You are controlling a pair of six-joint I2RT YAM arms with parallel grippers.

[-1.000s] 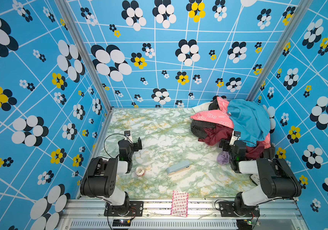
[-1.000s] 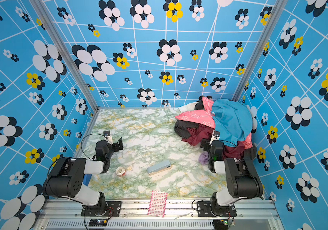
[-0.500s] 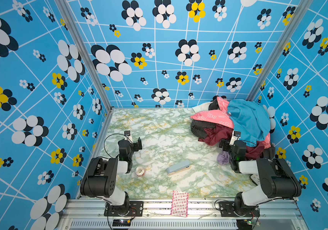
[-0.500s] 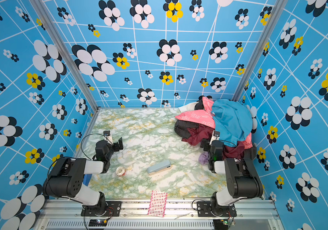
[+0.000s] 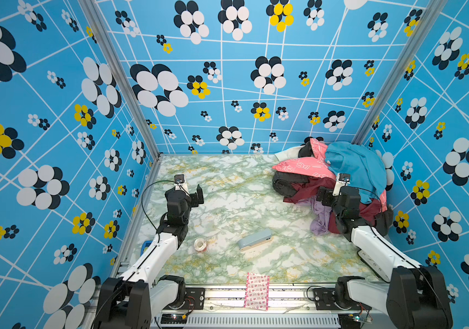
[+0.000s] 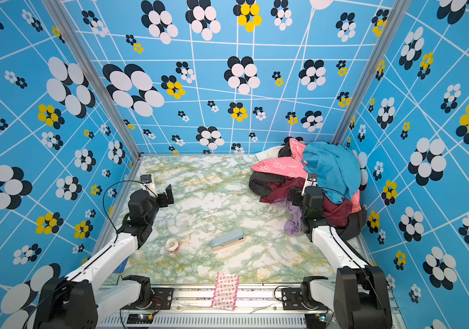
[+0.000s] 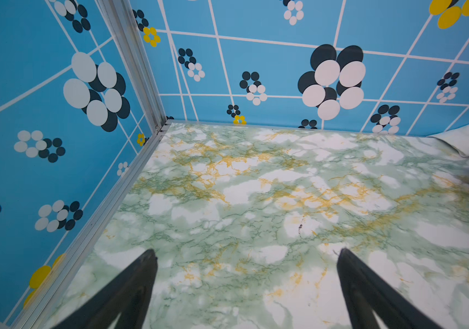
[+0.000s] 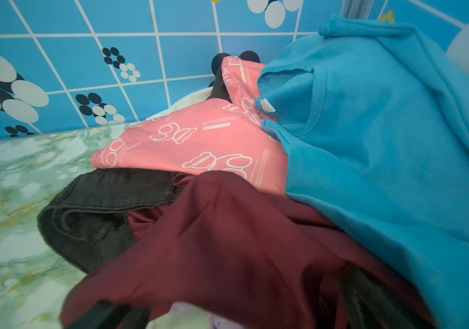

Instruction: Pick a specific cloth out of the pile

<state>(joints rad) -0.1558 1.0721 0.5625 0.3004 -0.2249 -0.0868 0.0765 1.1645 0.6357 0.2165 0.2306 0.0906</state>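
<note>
At the right of both top views, the large dark maroon, slightly shiny garment (image 5: 303,188) sits low in the heap of mixed clothes (image 5: 350,168), the right gripper (image 5: 327,196) spread wide against it, raised lately, but no grasp has begun.

A change is detectable. In both top views the left gripper (image 5: 193,196) and the right gripper (image 5: 330,196) are higher above the worktop (image 5: 241,199) than before. Jaw spacing on both grippers is unaltered, wide apart.
</note>
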